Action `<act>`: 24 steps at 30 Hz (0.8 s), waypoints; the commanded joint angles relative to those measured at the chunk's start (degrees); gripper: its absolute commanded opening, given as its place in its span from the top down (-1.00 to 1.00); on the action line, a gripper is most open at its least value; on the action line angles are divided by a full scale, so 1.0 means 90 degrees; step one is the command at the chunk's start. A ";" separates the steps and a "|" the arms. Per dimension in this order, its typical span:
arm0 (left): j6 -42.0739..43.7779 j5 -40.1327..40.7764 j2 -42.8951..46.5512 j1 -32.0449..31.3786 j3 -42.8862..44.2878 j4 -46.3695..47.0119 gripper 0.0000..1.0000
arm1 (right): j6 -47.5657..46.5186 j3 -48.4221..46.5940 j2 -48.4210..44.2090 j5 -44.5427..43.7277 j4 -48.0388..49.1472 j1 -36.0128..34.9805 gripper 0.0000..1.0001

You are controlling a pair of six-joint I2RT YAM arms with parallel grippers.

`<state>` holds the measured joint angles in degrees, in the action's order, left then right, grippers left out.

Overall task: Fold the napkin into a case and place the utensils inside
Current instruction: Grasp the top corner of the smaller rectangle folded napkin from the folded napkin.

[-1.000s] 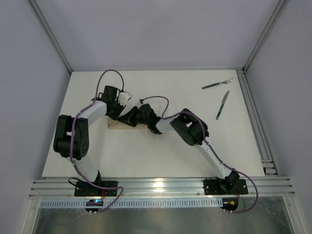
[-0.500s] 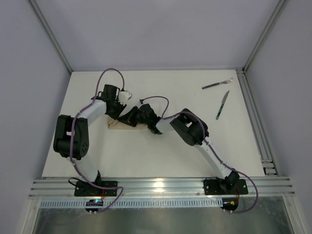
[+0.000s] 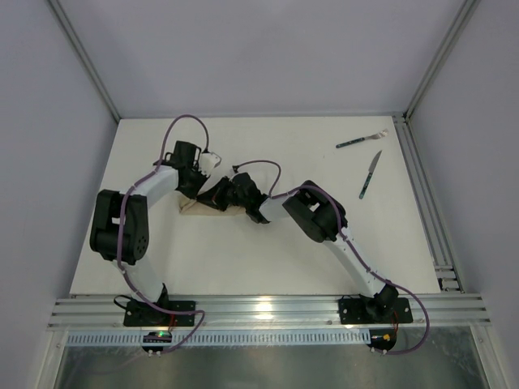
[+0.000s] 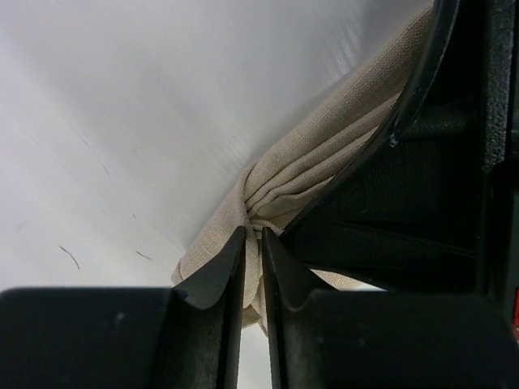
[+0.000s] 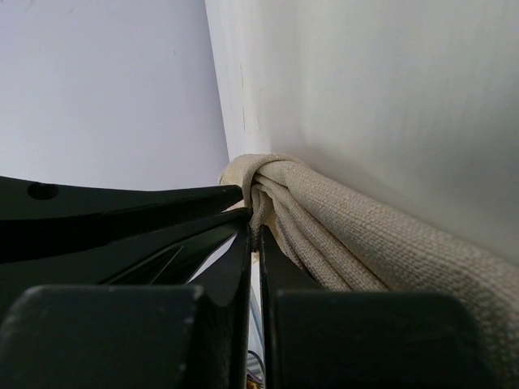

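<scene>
Top external view: both arms crowd the bunched napkin [image 3: 193,209].
Left gripper [image 4: 252,237] is closing on its folds and right gripper [image 5: 254,219] pinches them tight; fork [image 3: 362,140] and knife [image 3: 370,175] lie well away.

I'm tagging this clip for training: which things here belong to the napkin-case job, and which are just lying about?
Job: napkin, pinched by right gripper, with left gripper closing on it; fork; knife.
Not the job: only fixtures, the table and purple cables.
</scene>
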<state>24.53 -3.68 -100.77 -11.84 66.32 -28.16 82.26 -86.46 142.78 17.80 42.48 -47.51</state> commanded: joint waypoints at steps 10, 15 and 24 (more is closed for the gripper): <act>0.0223 0.0644 0.0142 -0.0247 -0.0123 0.0102 0.79 | 0.0040 0.0036 0.0219 -0.0113 0.0085 -0.0093 0.93; 0.0233 0.0839 0.0025 -0.0257 -0.0114 0.0024 0.74 | 0.0098 0.0055 0.0229 -0.0103 0.0124 -0.0093 0.92; 0.0340 0.1229 0.0084 -0.0413 -0.0211 0.0112 0.61 | 0.0089 0.0036 0.0239 -0.0103 0.0114 -0.0102 0.93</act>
<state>26.57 5.98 -101.51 -14.83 65.17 -27.46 83.18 -86.46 143.20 17.76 43.66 -47.53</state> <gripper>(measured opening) 0.219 0.048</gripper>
